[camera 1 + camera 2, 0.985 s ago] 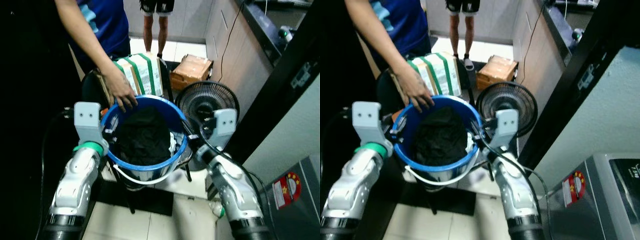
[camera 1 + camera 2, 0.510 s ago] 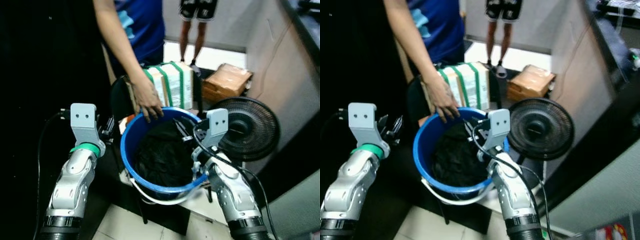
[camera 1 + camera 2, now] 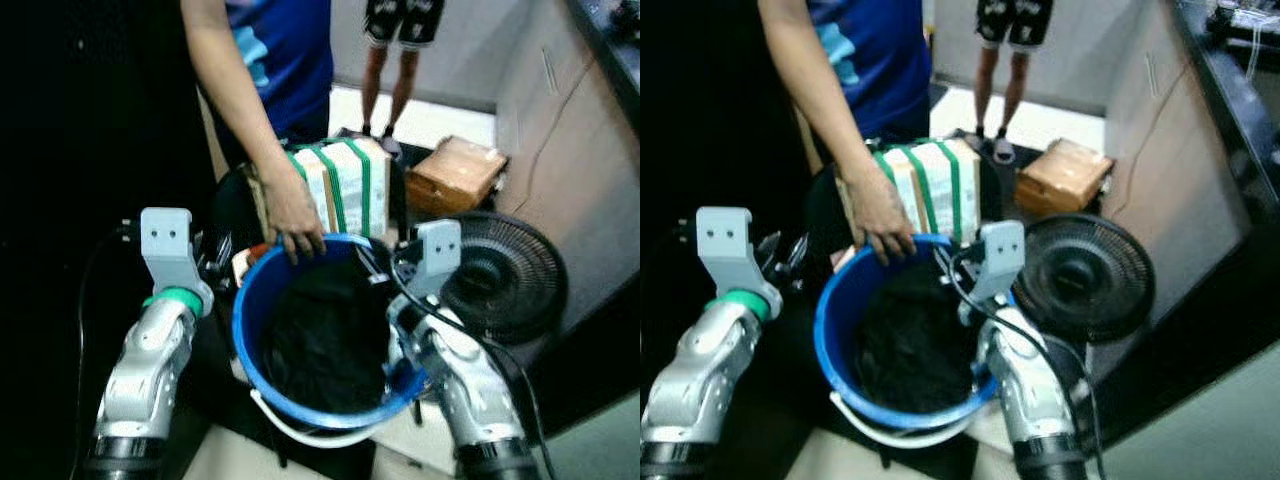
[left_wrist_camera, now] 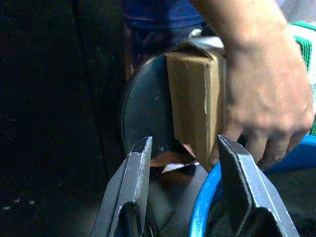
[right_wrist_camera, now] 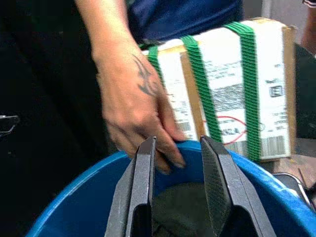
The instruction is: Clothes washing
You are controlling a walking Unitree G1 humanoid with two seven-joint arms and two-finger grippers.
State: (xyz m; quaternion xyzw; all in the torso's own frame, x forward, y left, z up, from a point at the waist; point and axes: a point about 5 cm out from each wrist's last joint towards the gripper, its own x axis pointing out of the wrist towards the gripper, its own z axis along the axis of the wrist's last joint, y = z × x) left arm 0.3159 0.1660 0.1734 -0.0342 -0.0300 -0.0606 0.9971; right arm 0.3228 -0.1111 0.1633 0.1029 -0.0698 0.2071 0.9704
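Note:
A blue bucket (image 3: 243, 318) holds dark clothes (image 3: 325, 345), and a white handle hangs off its near side. A person's hand (image 3: 296, 224) grips the far rim. My left gripper (image 3: 218, 260) is open just outside the bucket's left wall; in the left wrist view (image 4: 182, 165) the blue rim (image 4: 205, 202) runs by one finger. My right gripper (image 3: 372, 262) hovers open over the right inner edge. In the right wrist view (image 5: 176, 165) its fingers point at the far rim (image 5: 256, 168) and the person's hand (image 5: 140, 106).
A box with green straps (image 3: 345, 185) stands behind the bucket on a black seat. A black floor fan (image 3: 505, 280) is close on the right, with a cardboard box (image 3: 455, 175) behind it. A second person's legs (image 3: 400, 40) stand far back. Cabinets line the right.
The view has swung left, pushing the fan and cabinets towards the right edge. The bucket now sits lower and nearer. The person's hand stays on the rim, and both arms still flank the bucket.

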